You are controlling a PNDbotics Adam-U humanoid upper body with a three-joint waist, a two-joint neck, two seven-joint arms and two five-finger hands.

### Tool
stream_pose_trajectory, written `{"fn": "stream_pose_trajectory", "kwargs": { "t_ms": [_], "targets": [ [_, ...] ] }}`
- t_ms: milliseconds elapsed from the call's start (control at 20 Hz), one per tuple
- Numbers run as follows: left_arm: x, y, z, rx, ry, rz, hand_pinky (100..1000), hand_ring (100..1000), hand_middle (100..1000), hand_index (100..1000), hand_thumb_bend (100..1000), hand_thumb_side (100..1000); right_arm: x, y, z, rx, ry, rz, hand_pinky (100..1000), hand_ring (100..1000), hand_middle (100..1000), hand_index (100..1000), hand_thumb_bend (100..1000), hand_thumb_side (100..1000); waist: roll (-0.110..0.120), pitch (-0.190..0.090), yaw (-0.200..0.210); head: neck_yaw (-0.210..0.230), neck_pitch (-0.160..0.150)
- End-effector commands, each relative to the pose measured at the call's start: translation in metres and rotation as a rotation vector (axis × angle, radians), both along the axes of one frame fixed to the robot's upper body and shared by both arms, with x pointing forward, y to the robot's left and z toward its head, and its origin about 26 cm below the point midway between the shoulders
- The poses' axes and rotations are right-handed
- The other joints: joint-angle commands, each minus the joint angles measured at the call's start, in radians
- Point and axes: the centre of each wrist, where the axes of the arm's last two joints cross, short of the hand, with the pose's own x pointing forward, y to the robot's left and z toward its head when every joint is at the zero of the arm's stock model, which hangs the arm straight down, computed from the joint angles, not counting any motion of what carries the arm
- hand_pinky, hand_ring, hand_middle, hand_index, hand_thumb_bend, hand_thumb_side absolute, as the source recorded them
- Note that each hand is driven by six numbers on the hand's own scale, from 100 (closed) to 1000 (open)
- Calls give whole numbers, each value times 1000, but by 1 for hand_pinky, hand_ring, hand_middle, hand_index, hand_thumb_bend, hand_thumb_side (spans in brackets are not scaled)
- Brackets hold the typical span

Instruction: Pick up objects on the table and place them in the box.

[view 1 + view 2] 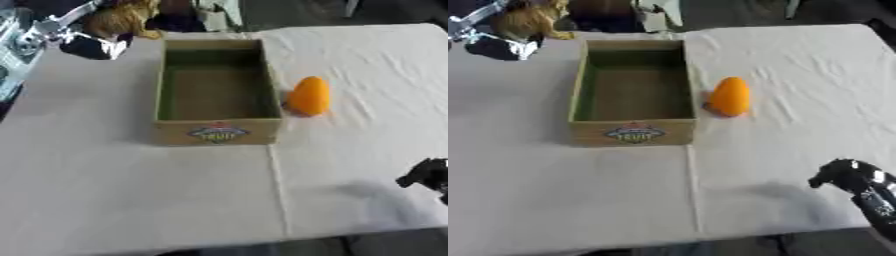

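Observation:
An open cardboard box [217, 131] with a printed label on its front wall stands at the middle of the table, and its inside looks empty. Just right of it, an orange cone-shaped object [309, 96] stands on the white cloth, close to the box wall. My right hand [849, 179] hovers low at the right front of the table, open, fingers level, holding nothing. At the far left corner my left arm [54, 26] reaches in, and its dark hand [92, 47] is next to a brown furry thing [122, 19]. Whether it holds that thing is unclear.
A white cloth [131, 190] covers the table, with a seam running forward from the box. Dark clutter and a pale object [214, 15] sit beyond the far edge. The table's front edge [262, 245] lies near the bottom.

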Motion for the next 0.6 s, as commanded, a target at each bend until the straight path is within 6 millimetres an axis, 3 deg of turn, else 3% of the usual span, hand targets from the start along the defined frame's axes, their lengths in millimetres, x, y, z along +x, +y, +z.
{"fn": "stream_pose_trajectory", "kwargs": {
  "t_ms": [50, 350, 600],
  "targets": [
    [6, -6, 7, 12, -22, -12, 580, 351, 297, 525, 100, 267, 5, -2, 18, -29, -66, 50, 711, 614, 589, 727, 100, 652, 4, -15, -18, 17, -11],
    [23, -10, -22, 15, 24, 3, 593, 384, 334, 556, 100, 273, 13, 7, 32, -34, -97, 118, 712, 614, 585, 727, 100, 644, 25, -6, -88, 40, -22],
    [31, -17, -40, 36, 64, -22, 605, 412, 365, 578, 100, 281, 16, 10, 36, -41, -103, 138, 712, 614, 582, 726, 100, 649, 39, 5, -116, 43, -24]
  ]
}}
